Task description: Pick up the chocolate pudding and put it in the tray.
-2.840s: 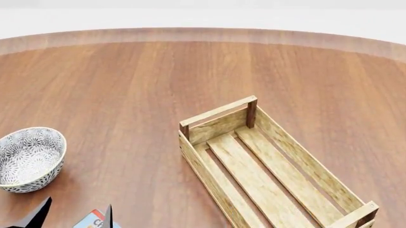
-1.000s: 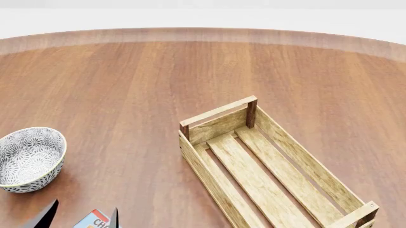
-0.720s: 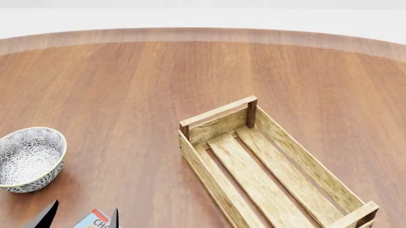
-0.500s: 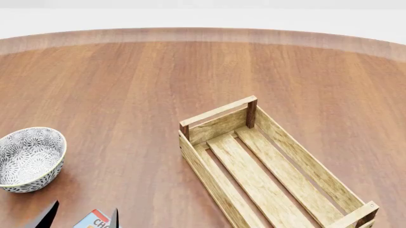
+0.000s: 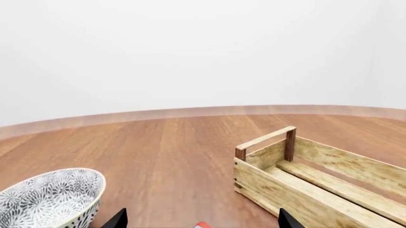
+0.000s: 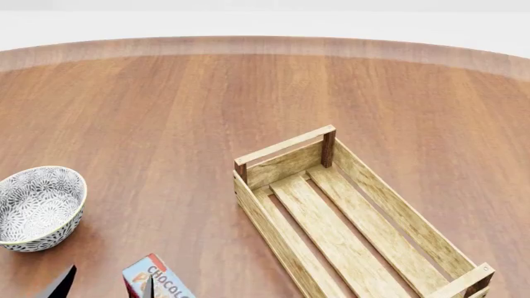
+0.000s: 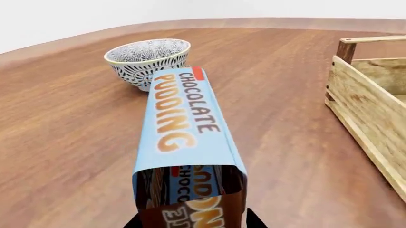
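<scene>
The chocolate pudding [image 7: 187, 137] is a carton with a light blue panel, orange lettering and dark brown end; it fills the middle of the right wrist view. My right gripper [image 7: 193, 221] is shut on its near end, a black finger on each side. In the head view the carton [image 6: 161, 280] shows at the bottom left, and the right gripper is out of frame. My left gripper [image 6: 106, 287] is open, its fingertips wide apart around the carton's red corner [image 5: 201, 224]. The tray [image 6: 356, 217], a pale wood slat crate, lies to the right and holds nothing.
A round grey-white patterned bowl [image 6: 37, 208] stands at the left, just beyond the left gripper; it also shows in the left wrist view [image 5: 51, 199] and the right wrist view [image 7: 149, 59]. The round wood table's far edge [image 6: 265, 43] curves across the back.
The carton has risen and shifted right in the head view, so more of its lettering shows. The left fingertips, the bowl and the tray have not moved in the last second.
</scene>
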Motion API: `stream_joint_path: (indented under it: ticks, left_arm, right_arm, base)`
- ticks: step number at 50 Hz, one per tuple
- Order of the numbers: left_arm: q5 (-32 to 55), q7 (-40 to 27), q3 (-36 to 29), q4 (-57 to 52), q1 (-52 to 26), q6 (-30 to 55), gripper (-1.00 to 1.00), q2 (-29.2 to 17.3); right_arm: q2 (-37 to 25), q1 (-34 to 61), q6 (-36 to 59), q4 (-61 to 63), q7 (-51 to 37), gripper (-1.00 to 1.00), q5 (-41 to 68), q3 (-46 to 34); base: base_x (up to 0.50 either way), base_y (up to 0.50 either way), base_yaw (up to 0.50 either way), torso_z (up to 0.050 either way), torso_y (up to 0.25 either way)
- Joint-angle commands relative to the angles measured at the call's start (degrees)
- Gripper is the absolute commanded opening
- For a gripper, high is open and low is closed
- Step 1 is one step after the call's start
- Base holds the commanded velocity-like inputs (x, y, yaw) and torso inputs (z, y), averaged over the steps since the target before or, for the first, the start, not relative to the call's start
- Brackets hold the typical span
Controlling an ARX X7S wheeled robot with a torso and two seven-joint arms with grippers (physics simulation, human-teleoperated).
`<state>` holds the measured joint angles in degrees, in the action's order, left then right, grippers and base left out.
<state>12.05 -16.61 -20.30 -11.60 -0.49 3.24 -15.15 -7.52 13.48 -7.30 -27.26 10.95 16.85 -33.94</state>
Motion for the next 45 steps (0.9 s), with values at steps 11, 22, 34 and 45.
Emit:
stream_joint_path:
  ticks: [11, 22, 34, 45]
  left_arm:
    - [0.3, -0.4, -0.4, 0.3, 0.1, -0.3, 1.0, -0.3]
    - [0.3, -0.8, -0.7, 0.1, 0.0, -0.2, 1.0, -0.5]
    - [0.5, -1.0, -0.9, 0.2, 0.0, -0.3, 1.0, -0.6]
    - [0.8, -1.0, -1.1, 1.1, -0.3, -0.7, 1.0, -0.7]
  right_arm:
    - [-3.6, 0.2, 3.3, 7.5, -3.3, -1.0, 0.4, 2.2]
    - [-5.3, 0.4, 6.4, 12.9, -4.7, -1.0, 1.2, 2.6]
    - [-7.1, 1.7, 10.9, 18.7, -6.2, -1.0, 1.8, 2.9]
    - [-8.8, 2.9, 13.7, 22.5, -7.7, -1.0, 3.1, 4.4]
  base:
    - [0.0, 0.0, 0.0, 0.0, 0.0]
    - [0.0, 0.0, 0.0, 0.0, 0.0]
    - [0.0, 0.0, 0.0, 0.0, 0.0]
    - [0.0, 0.0, 0.0, 0.0, 0.0]
